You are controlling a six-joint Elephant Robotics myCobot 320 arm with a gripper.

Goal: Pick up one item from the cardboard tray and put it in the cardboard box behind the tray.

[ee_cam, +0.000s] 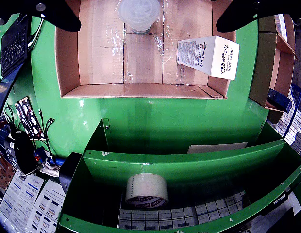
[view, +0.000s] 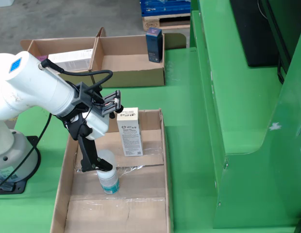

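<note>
Green table [view: 189, 126] is seen all around. A small jar [view: 108, 180] with a clear lid is stood in the tray [view: 60, 204], left of middle in the side view. It is not pinched by the claw [view: 103, 167]. A white carton [view: 129, 131] is stood just behind. The box [view: 133, 77] is seen at the upper left.

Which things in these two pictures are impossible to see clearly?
- Tool, side view: whether it grips the bottle is unclear; the finger covers the cap.
- Bottle, tool-mounted view: top cut off by the edge.
- White box print: too small to read.
- Far box: left compartment partly hidden by the arm.
</note>
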